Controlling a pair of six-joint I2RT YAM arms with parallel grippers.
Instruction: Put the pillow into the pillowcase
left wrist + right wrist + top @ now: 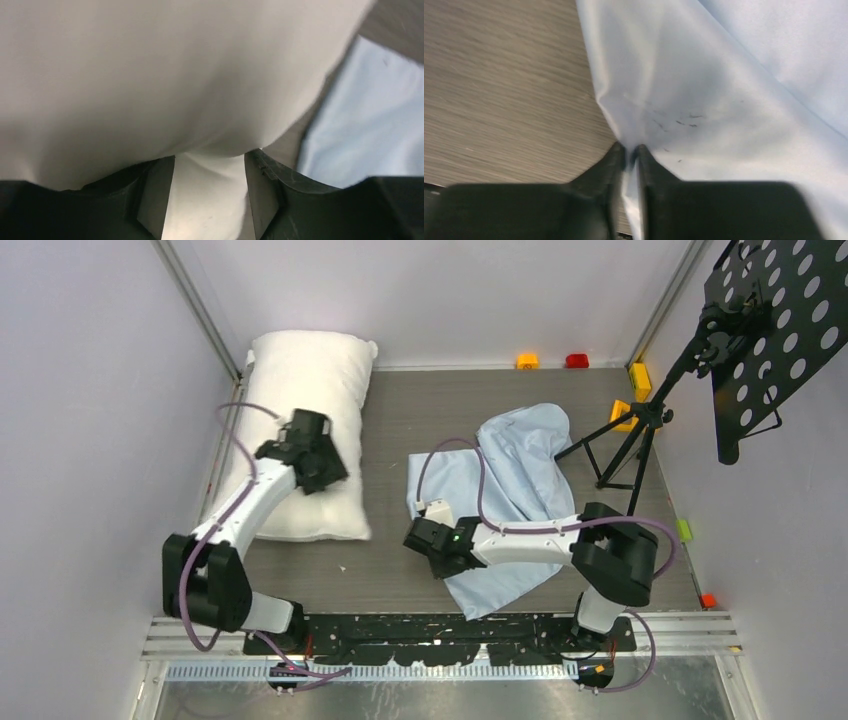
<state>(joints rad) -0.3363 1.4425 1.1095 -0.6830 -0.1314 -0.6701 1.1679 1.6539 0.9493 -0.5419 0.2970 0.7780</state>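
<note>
The plump white pillow point(305, 410) lies lengthwise along the left side of the table. My left gripper point(325, 470) sits at its right edge near the front. In the left wrist view the pillow point(165, 75) fills the frame, and a fold of it bulges between the fingers of the left gripper point(210, 156), which is partly open. The light blue pillowcase point(520, 470) lies crumpled right of centre. My right gripper point(425, 528) is at its left edge. In the right wrist view the right gripper point(630, 148) pinches the hem of the smudged pillowcase point(704, 90).
A black tripod point(640, 430) carrying a perforated black board point(770, 330) stands at the right, just beyond the pillowcase. Small coloured blocks point(527, 361) lie along the back and right edges. Walls close in the left, back and right sides. Bare wood table point(400, 410) separates pillow and pillowcase.
</note>
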